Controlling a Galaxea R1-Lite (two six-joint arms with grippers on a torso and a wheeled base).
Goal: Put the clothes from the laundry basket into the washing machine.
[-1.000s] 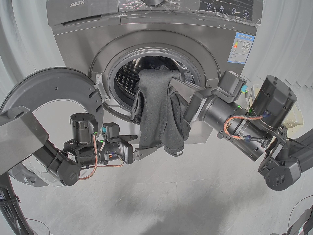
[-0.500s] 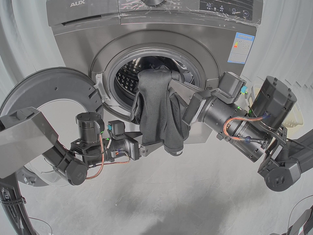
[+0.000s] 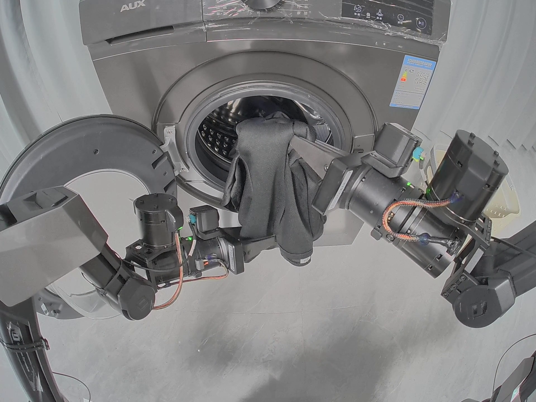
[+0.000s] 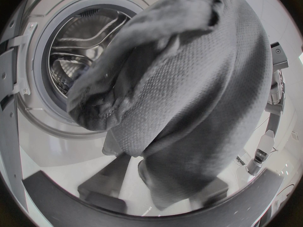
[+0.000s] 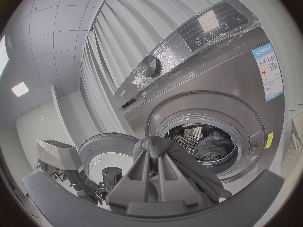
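Note:
A black garment [image 3: 271,191] hangs from my right gripper in front of the washing machine's [image 3: 257,68] open drum, its lower end dangling below the door ring. My right gripper [image 3: 297,137] is shut on the garment's top at the drum mouth; in the right wrist view its fingers [image 5: 142,171] pinch the cloth [image 5: 176,161]. My left gripper [image 3: 267,243] sits open, low at the garment's hanging end, partly hidden behind it. In the left wrist view the garment [image 4: 189,89] hangs between the spread fingers [image 4: 109,177]. More dark clothes [image 5: 211,145] lie inside the drum.
The round door [image 3: 84,146] stands swung open to the left, close beside my left arm. A pale laundry basket [image 3: 505,199] stands at the right behind my right arm. Grey floor lies free in front of the machine.
My left arm has moved a little right and toward the machine, bringing its fingers under the garment's hanging end. The right gripper and the garment have barely moved.

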